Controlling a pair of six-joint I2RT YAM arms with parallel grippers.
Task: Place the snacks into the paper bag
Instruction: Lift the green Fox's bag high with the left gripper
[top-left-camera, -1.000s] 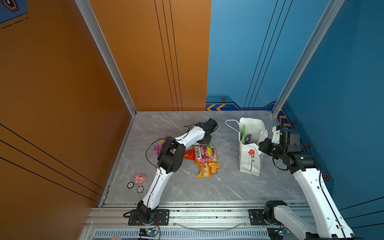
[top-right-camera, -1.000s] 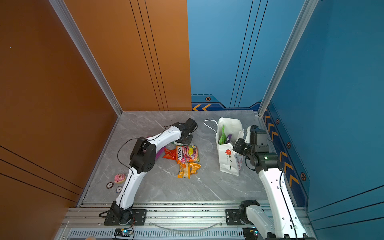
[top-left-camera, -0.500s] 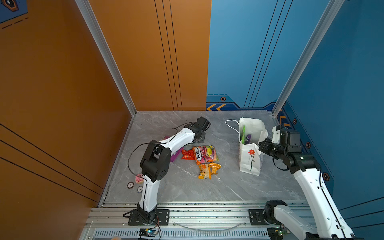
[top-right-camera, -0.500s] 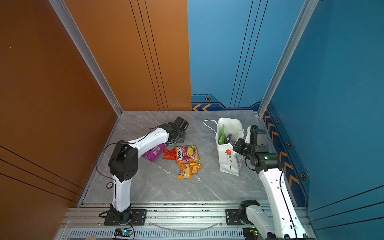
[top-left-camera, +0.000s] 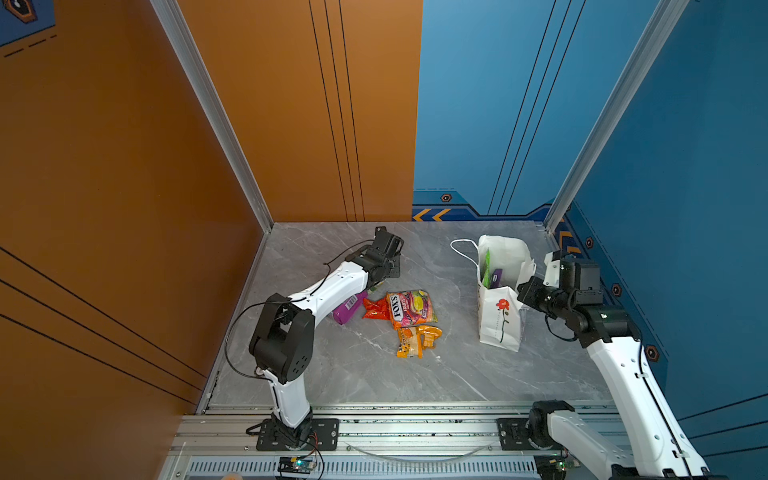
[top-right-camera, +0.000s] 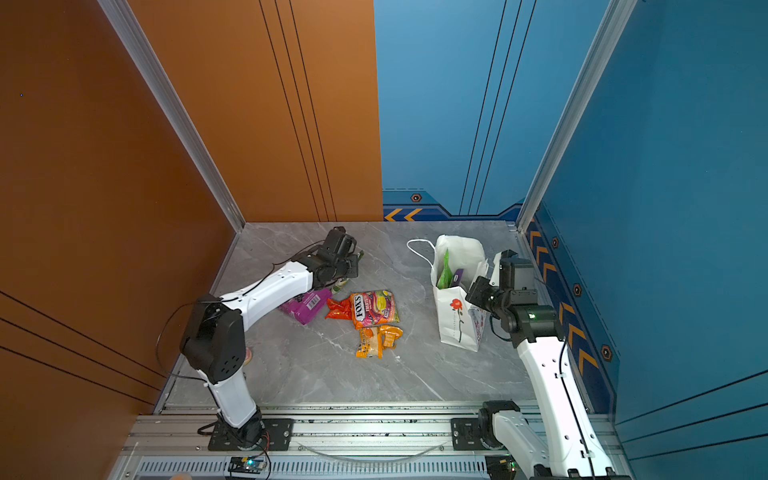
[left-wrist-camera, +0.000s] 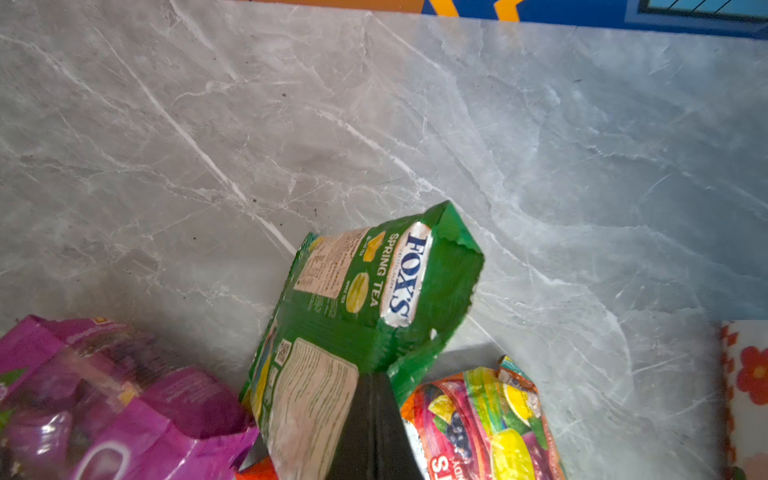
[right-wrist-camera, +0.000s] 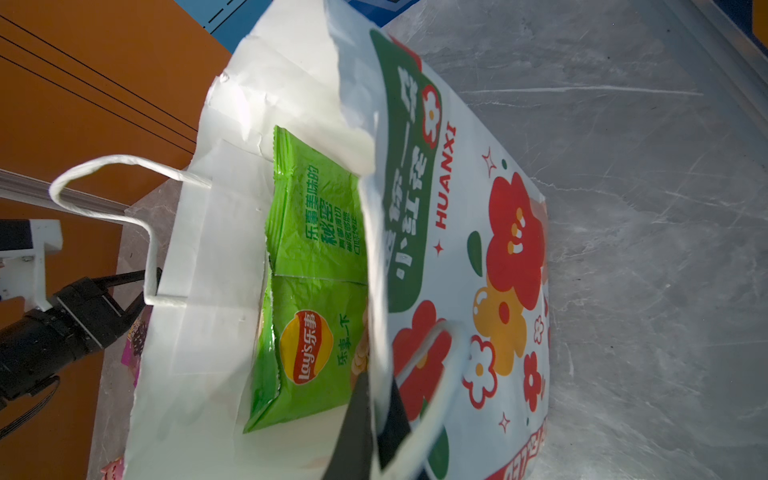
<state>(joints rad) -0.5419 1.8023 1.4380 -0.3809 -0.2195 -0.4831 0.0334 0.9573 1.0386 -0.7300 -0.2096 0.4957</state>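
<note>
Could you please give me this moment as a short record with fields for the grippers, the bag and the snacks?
left gripper: shut on the green FOX'S packet
right gripper: shut on the rim of the paper bag
paper bag: upright, mouth open
in bag: green Lay's packet, purple packet
on table: second purple packet, red-orange packet, orange-pink FOX'S packet, small orange-yellow packets

The grey marble table (top-left-camera: 374, 374) carries a purple packet (top-left-camera: 349, 309), red packet (top-left-camera: 374, 308), FOX'S packet (top-left-camera: 411, 309) and orange packets (top-left-camera: 415, 338). A bag (top-left-camera: 498, 324) stands well apart.
</note>
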